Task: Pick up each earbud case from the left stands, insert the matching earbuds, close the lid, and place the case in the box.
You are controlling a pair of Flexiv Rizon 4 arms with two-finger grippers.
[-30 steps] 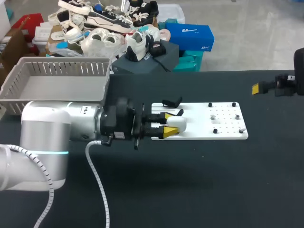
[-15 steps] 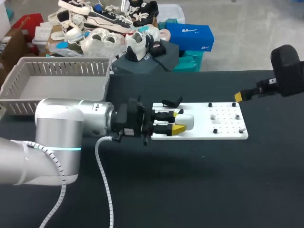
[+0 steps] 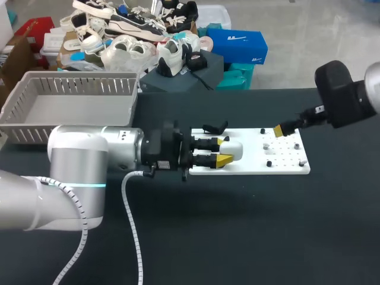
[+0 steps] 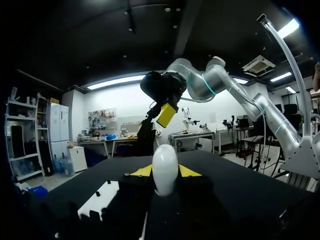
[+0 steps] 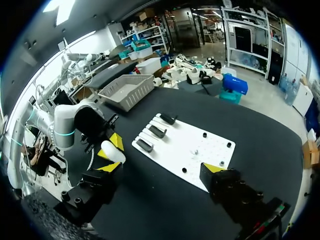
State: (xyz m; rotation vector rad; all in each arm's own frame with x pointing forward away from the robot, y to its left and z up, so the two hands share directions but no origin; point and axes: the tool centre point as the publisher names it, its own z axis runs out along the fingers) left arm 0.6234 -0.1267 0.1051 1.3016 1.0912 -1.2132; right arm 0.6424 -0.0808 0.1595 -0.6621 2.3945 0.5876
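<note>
Now, the left gripper (image 3: 221,152) has the white case (image 3: 230,151) pinched between its yellow tips, just above the board (image 3: 285,166). The right gripper (image 3: 279,130), fingers wide apart, hangs ahead of it. Best to hold that case level and firm for loading.

Looks like a robotics lab: left arm (image 3: 77,160) and right arm (image 3: 347,98) over a black table (image 3: 249,237) with white peg board (image 3: 285,165) and grey basket (image 3: 77,77).
</note>
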